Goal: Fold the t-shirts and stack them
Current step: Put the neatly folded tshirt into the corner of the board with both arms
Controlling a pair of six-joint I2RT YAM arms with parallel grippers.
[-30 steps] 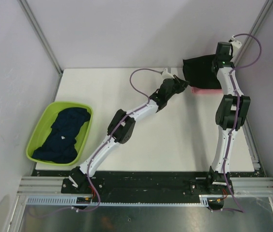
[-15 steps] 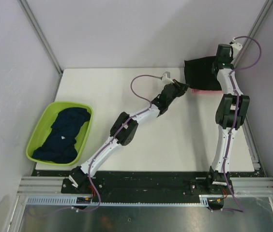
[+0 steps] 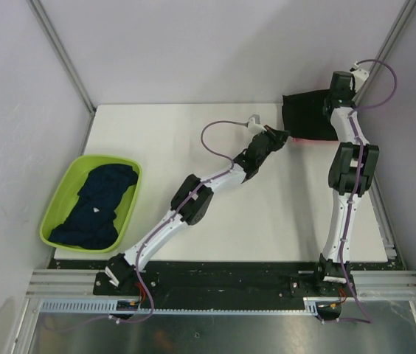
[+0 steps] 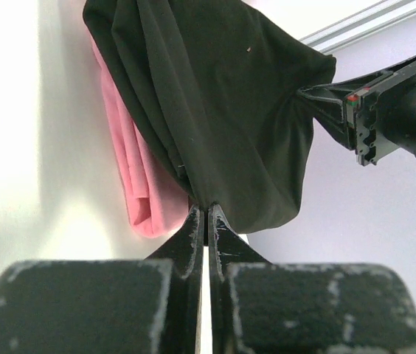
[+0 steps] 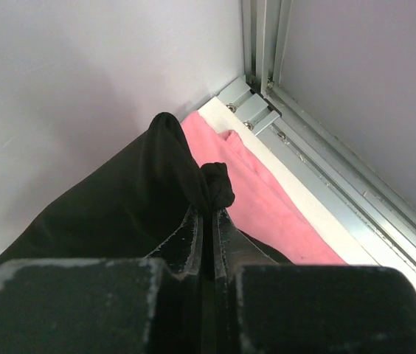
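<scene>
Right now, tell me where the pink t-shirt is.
Top view: the pink t-shirt lies at the far right corner of the table, partly covered by the black t-shirt draped over it.

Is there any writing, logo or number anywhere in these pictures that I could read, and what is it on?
No readable text in any view.
A white speck on the navy t-shirt in the green basin: perhaps a label, too small to read.
The black t-shirt and pink t-shirt: no print showing.
</scene>
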